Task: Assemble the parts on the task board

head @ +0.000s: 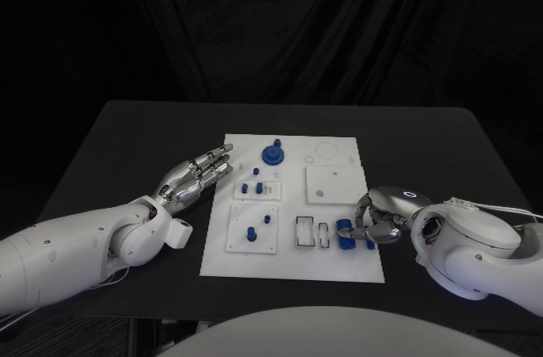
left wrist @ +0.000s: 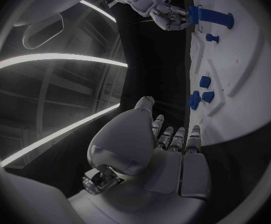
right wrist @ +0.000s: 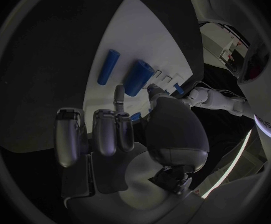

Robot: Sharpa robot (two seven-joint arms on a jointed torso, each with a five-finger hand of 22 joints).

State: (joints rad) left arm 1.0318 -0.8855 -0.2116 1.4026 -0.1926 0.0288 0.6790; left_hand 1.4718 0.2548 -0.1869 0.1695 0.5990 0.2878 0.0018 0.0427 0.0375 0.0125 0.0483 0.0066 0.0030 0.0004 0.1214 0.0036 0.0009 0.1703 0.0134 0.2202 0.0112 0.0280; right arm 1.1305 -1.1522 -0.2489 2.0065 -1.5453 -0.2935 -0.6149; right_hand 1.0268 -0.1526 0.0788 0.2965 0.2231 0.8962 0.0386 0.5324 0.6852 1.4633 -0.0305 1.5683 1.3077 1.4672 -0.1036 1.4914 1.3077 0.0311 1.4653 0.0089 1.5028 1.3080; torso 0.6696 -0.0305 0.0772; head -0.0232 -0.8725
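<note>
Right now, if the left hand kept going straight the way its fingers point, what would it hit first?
Probably the round blue part standing near the far end of the board. The left hand hovers open beside the board, its fingers aimed toward it. Its height is unclear, so it might pass over.

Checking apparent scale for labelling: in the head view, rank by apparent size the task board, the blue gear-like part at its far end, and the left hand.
1. task board
2. left hand
3. blue gear-like part

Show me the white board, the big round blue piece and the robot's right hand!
task board (head: 340, 267), head view, bare white near its front edge.
big round blue piece (head: 273, 154), head view, its round top.
right hand (head: 378, 218), head view, middle of the silver hand.
</note>
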